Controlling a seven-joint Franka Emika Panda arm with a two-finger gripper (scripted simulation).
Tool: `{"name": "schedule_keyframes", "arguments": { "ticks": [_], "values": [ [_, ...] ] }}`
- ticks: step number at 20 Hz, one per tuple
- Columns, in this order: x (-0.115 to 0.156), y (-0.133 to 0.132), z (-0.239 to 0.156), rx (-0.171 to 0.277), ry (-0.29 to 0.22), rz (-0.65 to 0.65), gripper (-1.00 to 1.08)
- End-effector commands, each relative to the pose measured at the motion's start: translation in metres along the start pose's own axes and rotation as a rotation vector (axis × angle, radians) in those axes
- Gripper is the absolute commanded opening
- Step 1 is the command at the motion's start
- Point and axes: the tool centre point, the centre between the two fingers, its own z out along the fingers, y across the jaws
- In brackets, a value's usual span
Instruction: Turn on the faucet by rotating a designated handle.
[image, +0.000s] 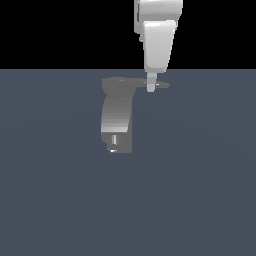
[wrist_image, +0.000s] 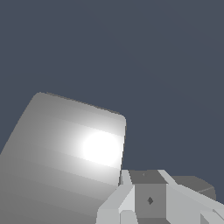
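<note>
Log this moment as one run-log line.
stage: contact at lever | pincer: at handle, near its tip; open/shut unclear | faucet: upright | turn: not confirmed

Exterior view: distant, level. Wrist view: close; both share faucet (image: 117, 117).

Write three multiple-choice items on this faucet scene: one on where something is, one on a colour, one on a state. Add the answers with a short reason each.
1. Where is the gripper relative to the faucet?
A. At the handle sticking out toward the exterior view's right
B. Down at the nozzle
C. Far off on the floor

2. What colour is the faucet?
A. Red
B. Grey
C. Green

3. How does the gripper stand to the handle?
A. Well away from it
B. Overlapping it in the exterior view
C. Lying flat on the floor

Answers: 1 A, the white fingertip sits over the thin lever at the top. 2 B, its body is shaded grey metal. 3 B, the fingertip crosses the lever; whether it grips cannot be told.
</note>
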Motion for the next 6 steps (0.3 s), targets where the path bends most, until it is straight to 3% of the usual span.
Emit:
{"name": "schedule_keyframes", "arguments": {
  "ticks": [1, 6],
  "values": [
    [0.02, -0.008, 0.0, 0.001, 0.0, 0.022, -1.0],
    [0.034, -0.019, 0.0, 0.001, 0.0, 0.025, -1.0]
  ]
}}
